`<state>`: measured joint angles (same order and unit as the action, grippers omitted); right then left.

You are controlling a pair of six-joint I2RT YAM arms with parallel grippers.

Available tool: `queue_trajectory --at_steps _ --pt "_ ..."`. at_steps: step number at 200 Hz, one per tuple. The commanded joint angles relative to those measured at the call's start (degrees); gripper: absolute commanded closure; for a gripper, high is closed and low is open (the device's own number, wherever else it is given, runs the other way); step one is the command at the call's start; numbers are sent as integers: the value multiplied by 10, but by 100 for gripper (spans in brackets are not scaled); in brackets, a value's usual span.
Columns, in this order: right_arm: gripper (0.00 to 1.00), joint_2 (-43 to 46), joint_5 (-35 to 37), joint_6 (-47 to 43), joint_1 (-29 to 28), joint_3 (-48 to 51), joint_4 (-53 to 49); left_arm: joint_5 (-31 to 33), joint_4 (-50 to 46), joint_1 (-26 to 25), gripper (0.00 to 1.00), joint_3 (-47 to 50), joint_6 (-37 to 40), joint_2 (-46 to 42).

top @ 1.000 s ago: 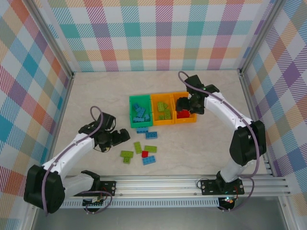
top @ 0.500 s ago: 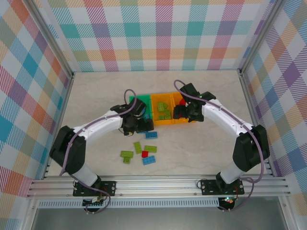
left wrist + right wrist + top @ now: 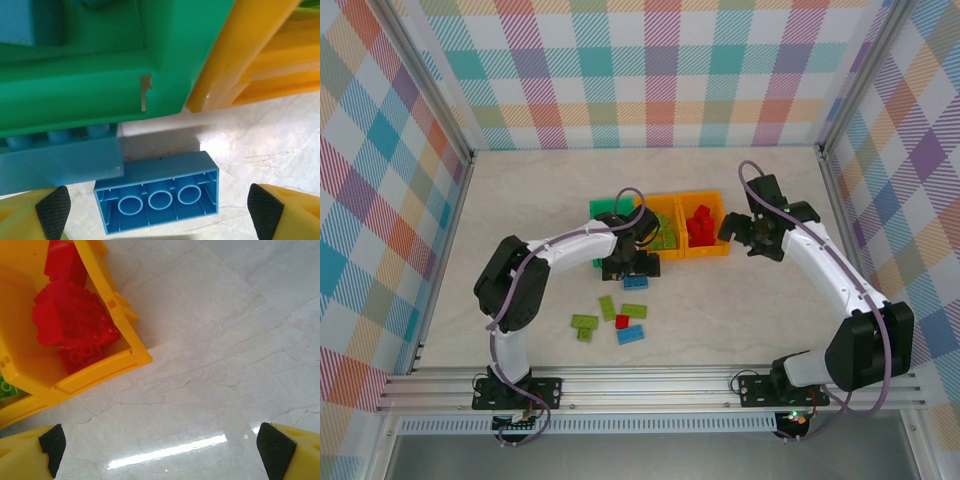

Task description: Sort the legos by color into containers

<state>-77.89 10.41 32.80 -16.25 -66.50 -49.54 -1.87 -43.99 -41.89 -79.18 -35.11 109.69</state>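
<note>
The left arm (image 3: 555, 250) rises from its base at the near edge, folds at the elbow and reaches sideways toward the middle of the table (image 3: 740, 300), with its wrist low against the near wall of the green bin (image 3: 100, 75). The left fingers (image 3: 52, 215) are spread wide and pinch nothing. Between them, on the table and untouched, lies a blue brick (image 3: 160, 197) turned underside up. A second blue brick (image 3: 55, 167) lies on its side with its studs toward the bin, touching the green bin's wall. The middle orange bin (image 3: 660, 203) stands just beside the green one and holds lime bricks (image 3: 667, 235). The right arm (image 3: 830, 285) bends out toward the right edge and angles back in, its wrist just right of the right orange bin (image 3: 100, 372). The right fingers (image 3: 277, 450) are spread apart over bare table, holding nothing. Red bricks (image 3: 70, 325) are piled inside that bin. Nearer the near edge than the bins, a loose cluster lies apart from both arms: lime bricks (image 3: 607, 307), a small red brick (image 3: 622, 321) and a blue one (image 3: 631, 335).
</note>
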Motion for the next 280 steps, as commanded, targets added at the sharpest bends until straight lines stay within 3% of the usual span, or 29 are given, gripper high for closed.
queue_trajectory --at_steps 1,104,177,247,280 --pt "0 24 -10 6 11 18 -13 18 -36 -11 9 -23 0 18" --pt "0 60 -19 15 34 44 -18 8 -22 -29 17 -23 -11 51" --pt "0 72 -19 27 34 42 -23 18 -15 -31 47 -2 -9 31" --pt "1 91 -44 29 34 64 -9 49 -50 -27 44 -41 -10 -75" --pt "6 94 -76 12 24 74 8 65 -73 22 43 -72 16 -104"
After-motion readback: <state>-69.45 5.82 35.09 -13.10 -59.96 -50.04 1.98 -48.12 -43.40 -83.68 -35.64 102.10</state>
